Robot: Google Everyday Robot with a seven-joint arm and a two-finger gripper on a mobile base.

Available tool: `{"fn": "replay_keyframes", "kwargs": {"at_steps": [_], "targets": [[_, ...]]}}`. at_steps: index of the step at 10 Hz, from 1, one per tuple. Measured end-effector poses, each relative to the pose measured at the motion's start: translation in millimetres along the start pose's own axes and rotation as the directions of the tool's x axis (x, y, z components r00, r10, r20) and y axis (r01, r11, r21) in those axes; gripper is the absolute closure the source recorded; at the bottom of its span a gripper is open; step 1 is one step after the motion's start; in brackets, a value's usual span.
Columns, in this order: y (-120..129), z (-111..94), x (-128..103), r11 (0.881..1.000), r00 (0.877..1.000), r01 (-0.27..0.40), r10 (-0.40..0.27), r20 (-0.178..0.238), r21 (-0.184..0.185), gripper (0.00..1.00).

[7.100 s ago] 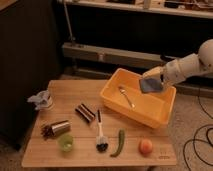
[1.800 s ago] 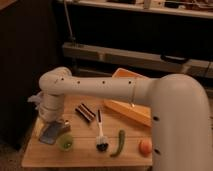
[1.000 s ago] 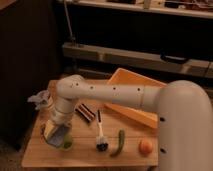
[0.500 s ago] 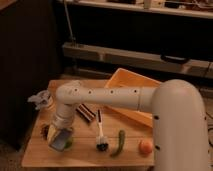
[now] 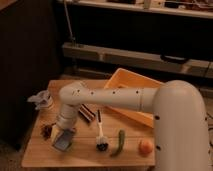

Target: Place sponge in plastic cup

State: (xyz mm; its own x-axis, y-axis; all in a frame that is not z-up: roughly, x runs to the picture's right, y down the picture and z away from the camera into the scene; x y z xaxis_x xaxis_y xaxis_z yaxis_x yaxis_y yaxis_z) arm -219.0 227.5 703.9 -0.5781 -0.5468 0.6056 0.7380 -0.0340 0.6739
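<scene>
One raised view, looking down and forward across the wooden table [image 5: 85,155].

You look from behind the robot's own arm [image 5: 150,100], whose white bulk fills your right foreground at close range. The arm reaches leftward, ending at the gripper [image 5: 63,140] low over the table's left front. Farther off sits the orange bin [image 5: 131,82]; beyond it, dark shelving [image 5: 150,55] closes the background. You have no second view.
</scene>
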Motion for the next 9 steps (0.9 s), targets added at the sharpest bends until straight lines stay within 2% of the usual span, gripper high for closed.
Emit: {"fn": "replay_keyframes", "kwargs": {"at_steps": [2,3,9], "targets": [[2.4,0.4,-1.3,1.000,1.000,-0.006,0.006,0.003,-0.004,1.00],[4.0,0.6,-2.2,1.000,1.000,-0.013,0.013,0.001,-0.003,0.96],[11.3,-1.7,-5.4,0.999,0.999,-0.036,0.037,-0.005,0.006,0.39]]}}
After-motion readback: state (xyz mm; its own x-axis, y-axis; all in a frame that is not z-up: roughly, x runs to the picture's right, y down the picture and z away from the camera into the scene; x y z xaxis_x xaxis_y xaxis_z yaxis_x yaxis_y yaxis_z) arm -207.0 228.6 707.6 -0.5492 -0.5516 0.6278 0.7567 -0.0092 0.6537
